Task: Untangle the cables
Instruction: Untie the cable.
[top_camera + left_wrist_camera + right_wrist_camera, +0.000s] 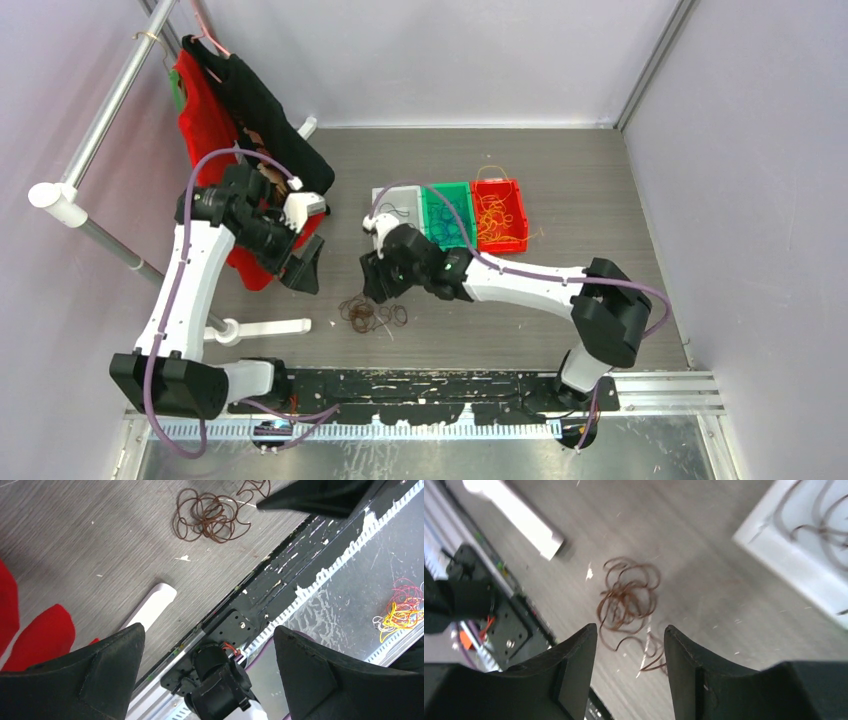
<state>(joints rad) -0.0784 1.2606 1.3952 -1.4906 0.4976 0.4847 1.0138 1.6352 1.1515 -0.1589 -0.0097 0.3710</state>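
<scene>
Hovering over the brown cables (pixel 628 597) on the worktop (pixel 560 200), the right end effector (pixel 630 630) is held apart, as is the left end effector (pixel 207 631).

Grey wood-grain table (pixel 570 180), top view. A loose tangle of brown cables (pixel 370 314) lies flat just below the frame's centre, with small white flecks scattered around it. Above centre, a white tray (pixel 386 198), a green tray (pixel 447 212) and a red tray (pixel 499 215) stand side by side, touching. At lower left rests a white rack foot (pixel 262 328).
</scene>
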